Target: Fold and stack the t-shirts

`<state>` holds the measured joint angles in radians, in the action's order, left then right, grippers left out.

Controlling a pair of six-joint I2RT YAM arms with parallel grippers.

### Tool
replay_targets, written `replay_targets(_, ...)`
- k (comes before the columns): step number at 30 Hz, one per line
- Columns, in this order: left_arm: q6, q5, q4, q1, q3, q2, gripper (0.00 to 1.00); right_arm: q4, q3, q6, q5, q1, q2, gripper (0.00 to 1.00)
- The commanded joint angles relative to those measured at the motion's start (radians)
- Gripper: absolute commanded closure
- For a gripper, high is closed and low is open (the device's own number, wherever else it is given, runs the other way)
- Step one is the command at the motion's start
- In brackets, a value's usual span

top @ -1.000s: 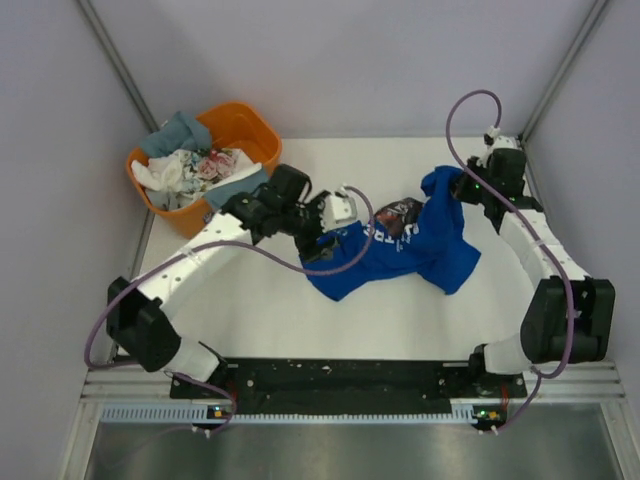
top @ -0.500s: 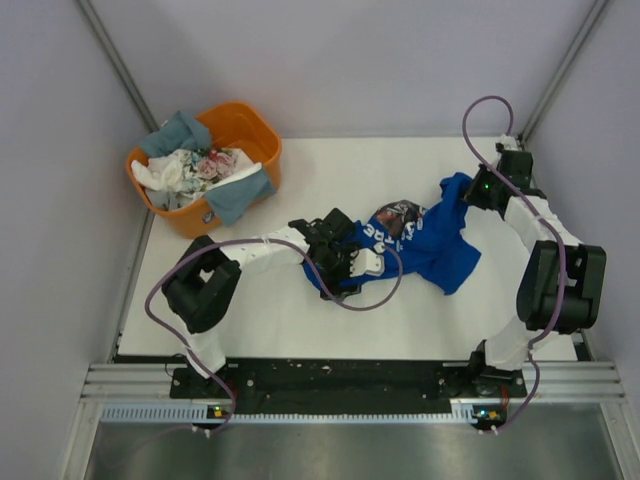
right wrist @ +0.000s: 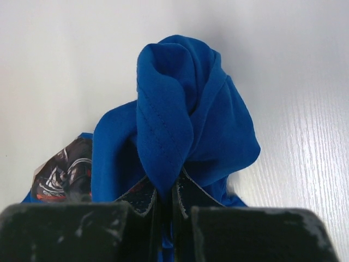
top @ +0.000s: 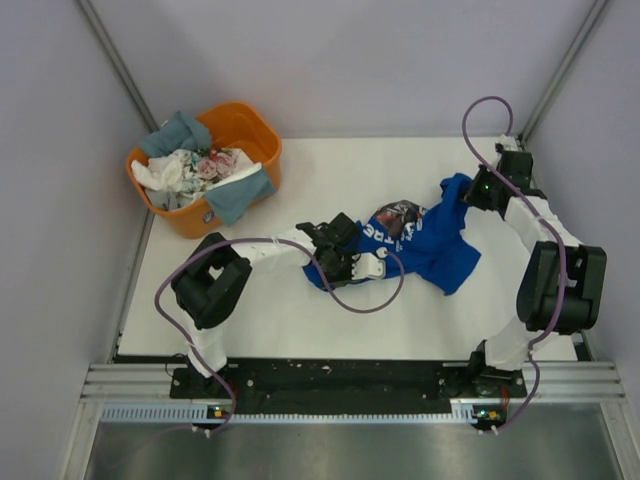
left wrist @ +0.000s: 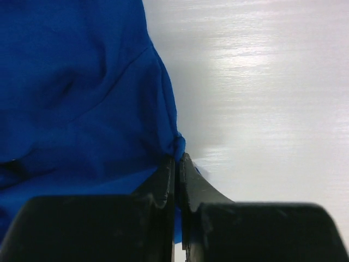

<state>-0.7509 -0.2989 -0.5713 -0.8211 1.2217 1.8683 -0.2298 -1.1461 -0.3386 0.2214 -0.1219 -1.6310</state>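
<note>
A royal blue t-shirt [top: 430, 240] with white lettering and a dark graphic lies crumpled on the white table, right of centre. My left gripper [top: 345, 262] is at its left end, shut on a pinch of the blue hem [left wrist: 178, 146] close to the tabletop. At the shirt's far right corner my right gripper [top: 470, 190] is shut on a bunched fold of the same blue cloth [right wrist: 172, 125]. More t-shirts, grey-blue [top: 180, 130], white [top: 165, 172] and floral [top: 212, 163], are piled in the orange tub.
The orange plastic tub [top: 250, 128] stands at the back left corner of the table [top: 300, 310]. Grey walls close in on both sides and the back. Purple cables loop off both arms above the table.
The left arm came down from just above the shirt's left end and its jaws closed on the hem. The right gripper stayed shut on the shirt corner and sank a little.
</note>
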Motion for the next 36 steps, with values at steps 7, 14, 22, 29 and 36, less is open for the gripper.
replay_targets(7, 0.107, 0.274, 0.126, 0.1, 0.18, -0.037, 1.0, -0.032, 0.043, -0.01, 0.052, 0.011, 0.239, 1.0)
replay_targets(14, 0.15, 0.253, 0.163, 0.217, 0.47, 0.052, 1.0, -0.052, 0.126, 0.019, 0.018, 0.115, 0.555, 1.0)
replay_targets(22, 0.139, 0.233, 0.235, 0.223, 0.764, 0.219, 1.0, 0.091, 0.267, 0.219, 0.162, 0.519, 0.818, 1.0)
replay_targets(29, 0.22, 0.035, 0.248, 0.241, 0.938, 0.296, 1.0, 0.314, 0.388, 0.363, 0.214, 0.898, 0.736, 1.0)
replay_targets(36, 0.213, -0.006, 0.243, 0.254, 0.891, 0.285, 1.0, 0.331, 0.267, 0.432, 0.263, 1.054, 0.409, 0.88)
